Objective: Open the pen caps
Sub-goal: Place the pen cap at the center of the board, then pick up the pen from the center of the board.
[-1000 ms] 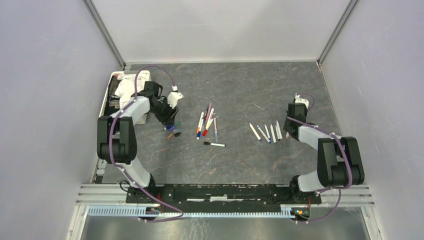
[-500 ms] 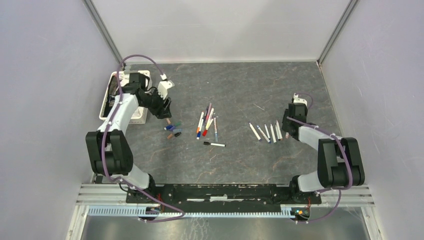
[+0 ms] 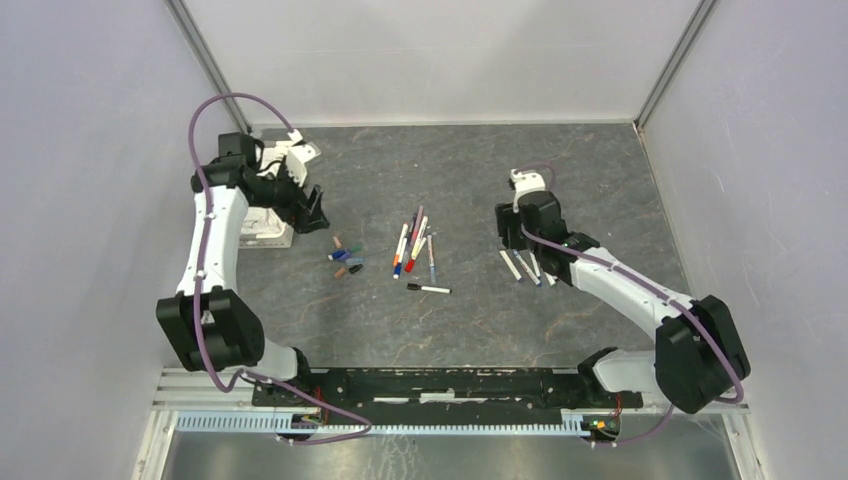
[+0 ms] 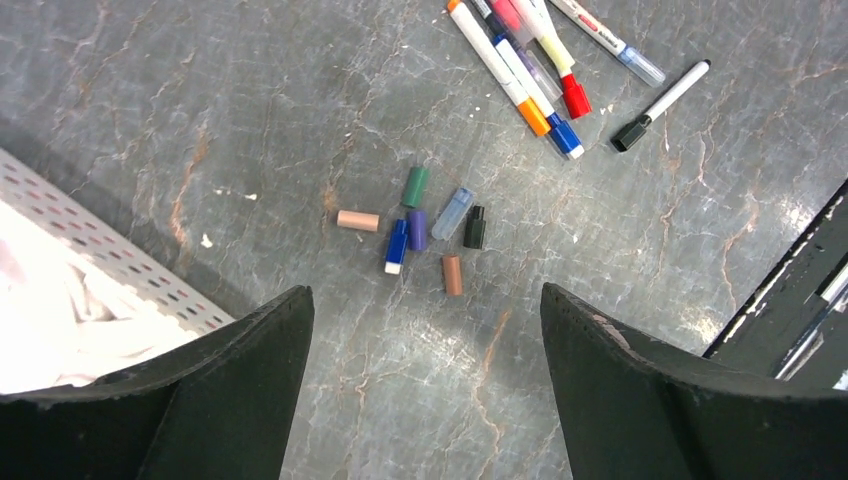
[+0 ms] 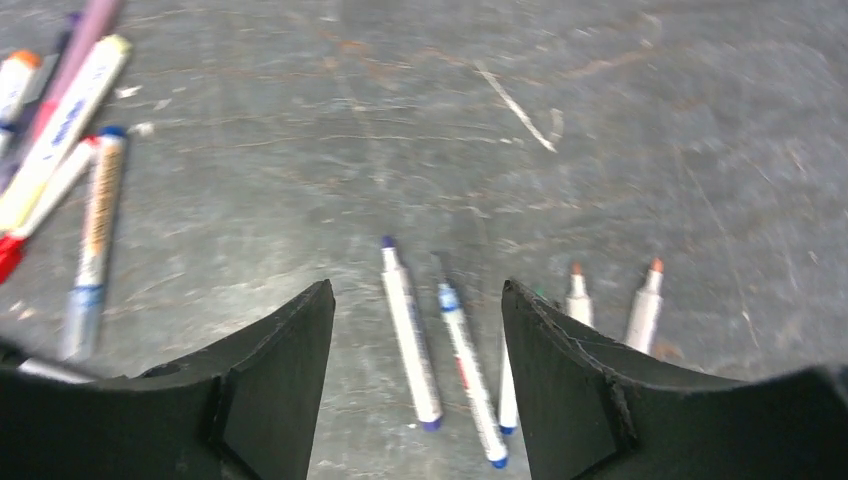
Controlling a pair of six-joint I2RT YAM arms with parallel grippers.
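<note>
Reaching into the capped pens (image 4: pixel 512 80) carries your main risk: they lie touching, so a claw may pinch two or scatter them. Left claw (image 4: pixel 425 400) and right claw (image 5: pixel 415 385) both stand spread, empty. Loose pen caps (image 4: pixel 425 225) lie on the desk (image 4: pixel 250 90) below the left claw and may roll. Uncapped pens (image 5: pixel 410 335) lie under the right claw; the white tray (image 4: pixel 100 245) sits beside the left.

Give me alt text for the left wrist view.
Seven loose pen caps lie clustered on a grey marbled table, seen past the open left tool. Capped pens lie upper right; a white perforated tray shows at lower left.
</note>
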